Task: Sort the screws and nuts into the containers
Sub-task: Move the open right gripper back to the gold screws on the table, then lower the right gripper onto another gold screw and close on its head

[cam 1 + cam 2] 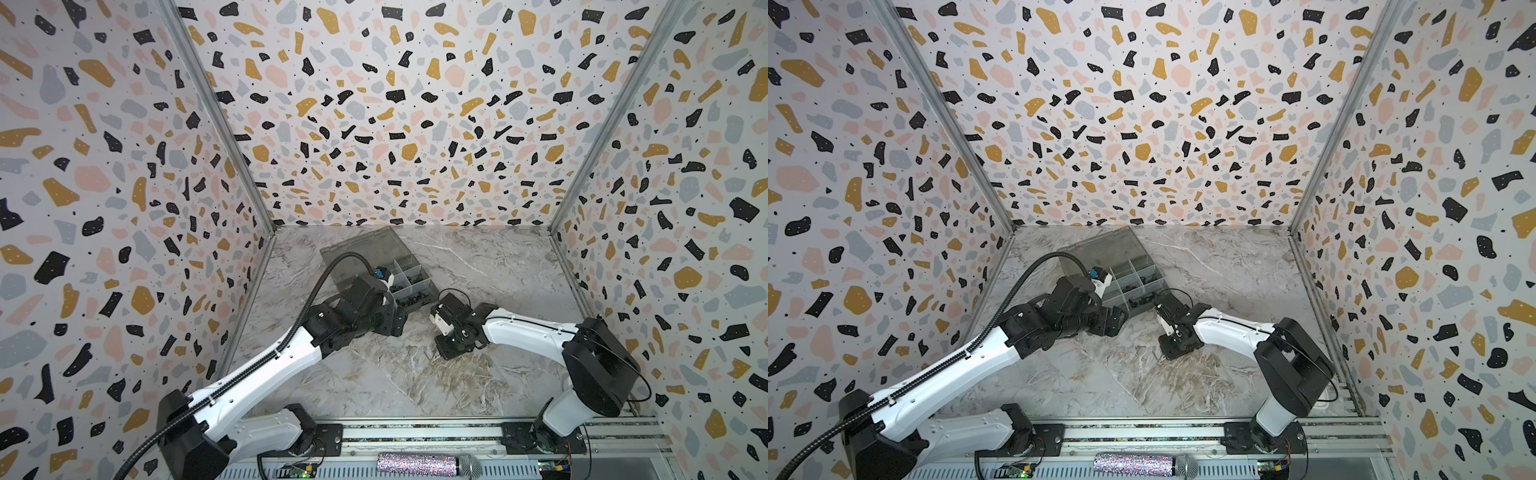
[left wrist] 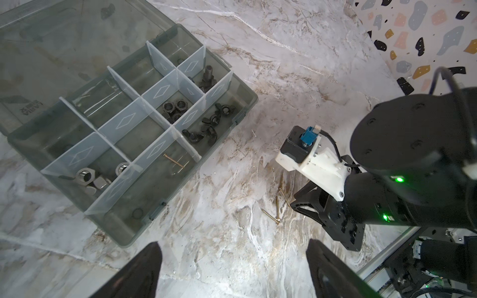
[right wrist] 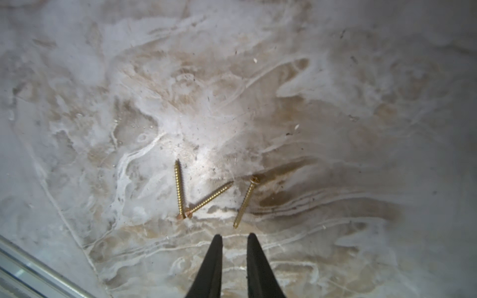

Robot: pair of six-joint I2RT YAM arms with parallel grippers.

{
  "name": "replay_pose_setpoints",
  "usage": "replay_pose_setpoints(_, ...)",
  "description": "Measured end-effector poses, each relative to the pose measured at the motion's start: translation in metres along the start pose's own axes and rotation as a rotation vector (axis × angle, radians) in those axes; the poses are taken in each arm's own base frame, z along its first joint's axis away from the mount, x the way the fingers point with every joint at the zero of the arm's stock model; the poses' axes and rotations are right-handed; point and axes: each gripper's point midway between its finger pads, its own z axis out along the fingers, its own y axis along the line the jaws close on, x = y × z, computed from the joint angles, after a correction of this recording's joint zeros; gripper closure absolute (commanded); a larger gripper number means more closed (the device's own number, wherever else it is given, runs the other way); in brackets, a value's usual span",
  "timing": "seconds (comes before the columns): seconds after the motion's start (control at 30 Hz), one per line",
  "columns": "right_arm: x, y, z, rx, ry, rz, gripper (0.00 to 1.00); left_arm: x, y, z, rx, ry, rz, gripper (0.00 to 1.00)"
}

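Note:
The smoky-grey organizer box (image 2: 121,240) lies open at the back left of the table (image 1: 409,286). Its containers hold black bolts (image 2: 207,77), black hex nuts (image 2: 173,109), black wing nuts (image 2: 206,126), silver nuts (image 2: 87,176) and one brass screw (image 2: 173,160). Three brass screws (image 3: 210,198) lie loose on the marble just ahead of my right gripper (image 3: 235,235). Its jaws stand a narrow gap apart with nothing between them. My left gripper (image 2: 232,242) hangs wide open and empty over bare marble, between the box and the right arm.
The box's flat lid (image 2: 64,38) lies open behind the compartments. Patterned walls close in the left, back and right. A metal rail with a glittery microphone (image 1: 428,464) runs along the front edge. My right arm's wrist (image 2: 322,165) is close to the left gripper.

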Motion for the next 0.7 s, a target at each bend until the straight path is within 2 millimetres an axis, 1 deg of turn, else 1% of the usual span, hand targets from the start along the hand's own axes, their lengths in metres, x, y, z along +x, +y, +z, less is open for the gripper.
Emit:
replay_pose_setpoints(0.1,0.000,-0.001,0.010,0.011,0.025,0.001,0.79,0.012,0.008,-0.004,-0.024,0.013,0.001,0.11)
replay_pose_setpoints(0.2,-0.006,0.000,0.012,0.021,0.026,0.003,0.79,0.020,0.016,-0.009,-0.046,0.018,0.002,0.10)
replay_pose_setpoints(0.37,-0.017,0.000,0.015,0.037,0.021,0.004,0.80,0.023,0.022,-0.018,-0.066,0.003,0.002,0.10)
replay_pose_setpoints(0.53,-0.021,0.001,0.017,0.046,0.039,0.011,0.87,0.025,0.026,-0.021,-0.082,-0.006,0.002,0.10)
replay_pose_setpoints(0.7,-0.023,0.001,0.017,0.058,0.052,0.021,0.99,0.029,0.031,-0.021,-0.098,-0.003,0.004,0.09)
